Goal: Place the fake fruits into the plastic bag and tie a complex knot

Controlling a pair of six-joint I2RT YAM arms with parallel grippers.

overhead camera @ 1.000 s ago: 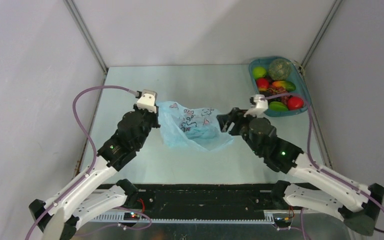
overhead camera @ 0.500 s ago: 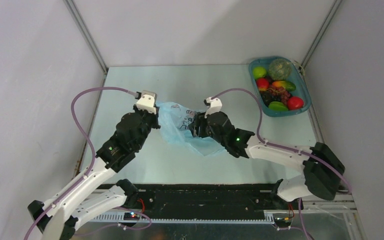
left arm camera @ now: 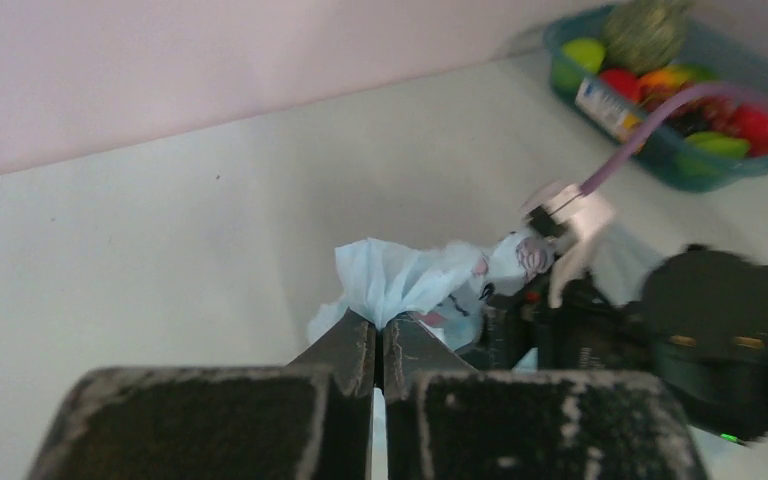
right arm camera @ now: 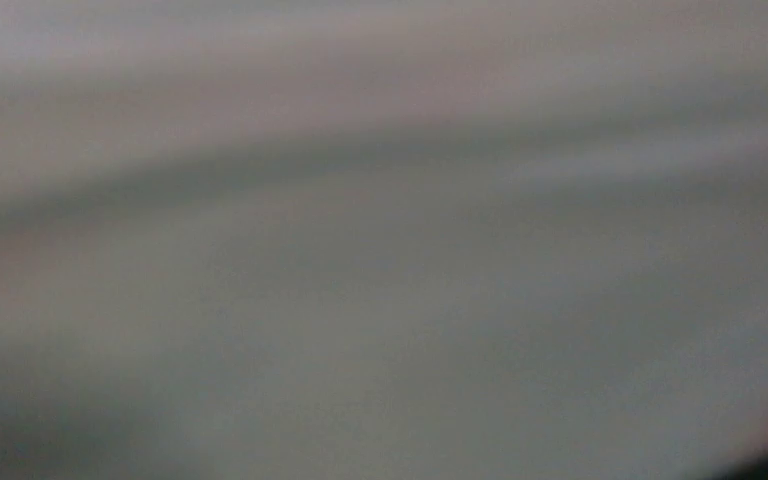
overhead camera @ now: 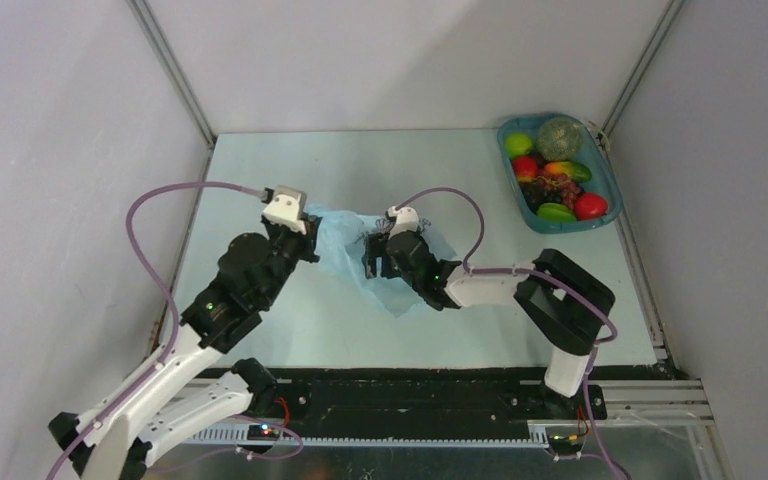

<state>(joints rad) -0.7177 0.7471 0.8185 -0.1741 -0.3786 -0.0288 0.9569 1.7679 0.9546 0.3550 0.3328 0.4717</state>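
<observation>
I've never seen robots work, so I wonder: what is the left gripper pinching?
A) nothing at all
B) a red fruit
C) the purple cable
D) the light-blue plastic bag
D: in the left wrist view, the left gripper has its jaws shut on a bunched edge of the plastic bag.

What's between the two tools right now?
Just plastic bag film: left tool pinches its edge, right tool is over its middle. Clear in top view.
</observation>
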